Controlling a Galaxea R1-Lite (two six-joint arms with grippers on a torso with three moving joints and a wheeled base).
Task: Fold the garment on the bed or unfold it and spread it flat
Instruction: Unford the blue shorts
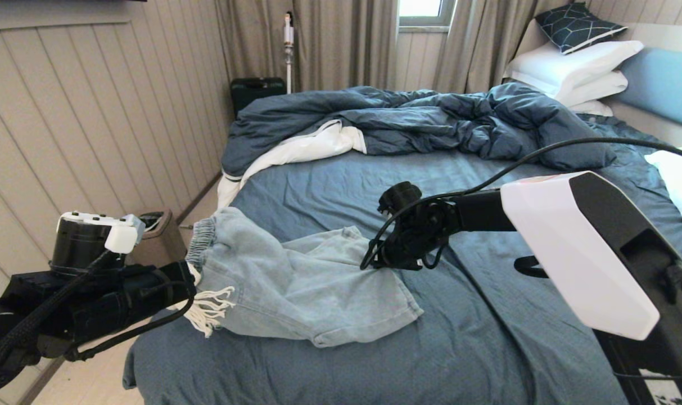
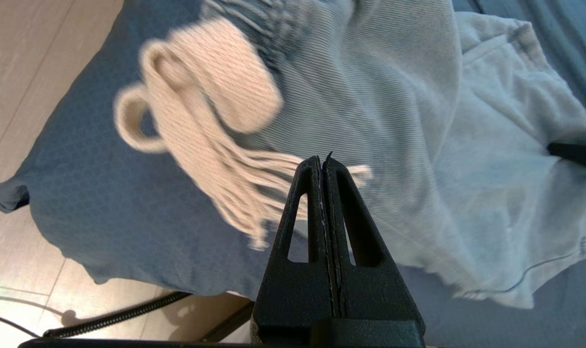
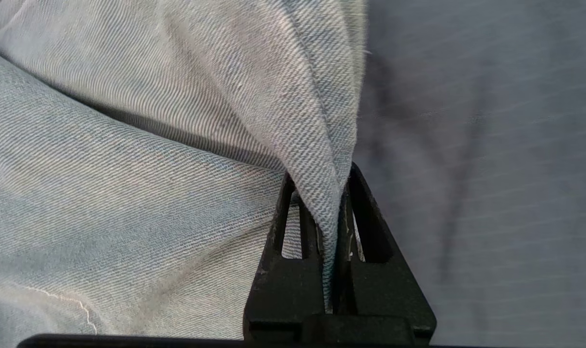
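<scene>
The pale denim shorts, the garment (image 1: 296,281), lie rumpled near the bed's (image 1: 487,337) front left corner, waistband towards the left edge. The white tasselled drawstring (image 1: 208,306) hangs at that end. My right gripper (image 1: 371,256) is shut on a fold of the garment's far right edge; in the right wrist view the denim (image 3: 128,193) runs down between the fingers of the gripper (image 3: 331,179). My left gripper (image 1: 193,281) sits at the waistband end. In the left wrist view it (image 2: 321,162) is shut with nothing in it, the drawstring (image 2: 215,121) and garment (image 2: 418,145) just beyond.
A rumpled dark blue duvet (image 1: 430,118) fills the far half of the bed, with white pillows (image 1: 577,67) at the back right. A small bin (image 1: 155,236) stands on the floor left of the bed, beside the panelled wall. A dark case (image 1: 256,90) sits at the far wall.
</scene>
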